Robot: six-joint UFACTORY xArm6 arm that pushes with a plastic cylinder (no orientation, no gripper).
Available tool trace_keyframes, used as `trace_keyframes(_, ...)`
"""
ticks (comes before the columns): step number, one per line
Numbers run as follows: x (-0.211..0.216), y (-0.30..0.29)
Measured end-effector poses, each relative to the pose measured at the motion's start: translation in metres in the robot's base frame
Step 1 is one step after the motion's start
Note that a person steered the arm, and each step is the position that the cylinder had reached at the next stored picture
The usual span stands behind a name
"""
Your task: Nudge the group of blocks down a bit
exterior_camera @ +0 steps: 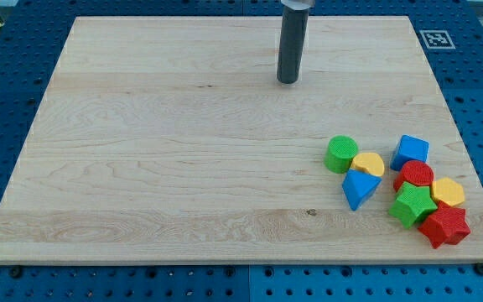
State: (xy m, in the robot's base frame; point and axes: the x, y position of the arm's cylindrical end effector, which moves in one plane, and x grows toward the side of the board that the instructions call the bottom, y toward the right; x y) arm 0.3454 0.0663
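Eight blocks (397, 180) cluster on the board (141, 168), my tip (288, 81) well apart.

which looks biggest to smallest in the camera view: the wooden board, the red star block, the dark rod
1. wooden board, by far the largest.
2. dark rod, its visible length ending at my tip, well above the blocks.
3. red star block, smallest, though nearer the view's bottom.

green blocks (340, 154): 2 | yellow blocks (367, 164): 2 | blue blocks (411, 152): 2 | red blocks (415, 174): 2
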Motion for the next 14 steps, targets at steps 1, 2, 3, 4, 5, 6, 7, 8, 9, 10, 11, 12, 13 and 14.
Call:
trace_keyframes(1, 0.0, 0.0)
trace_keyframes(2, 0.0, 0.0)
trace_keyframes(3, -0.001, 0.0)
trace_keyframes(4, -0.001, 0.0)
trace_keyframes(5, -0.001, 0.0)
trace_keyframes(6, -0.001, 0.0)
trace_keyframes(7, -0.001, 0.002)
trace_keyframes(8, -0.001, 0.002)
trace_keyframes(9, -0.001, 0.002)
trace_keyframes(10, 0.0, 0.007)
trace_keyframes(11, 0.009, 0.042)
trace_keyframes(12, 0.04, 0.06)
trace_keyframes(13, 0.067, 0.057)
trace_keyframes(14, 0.071, 0.052)
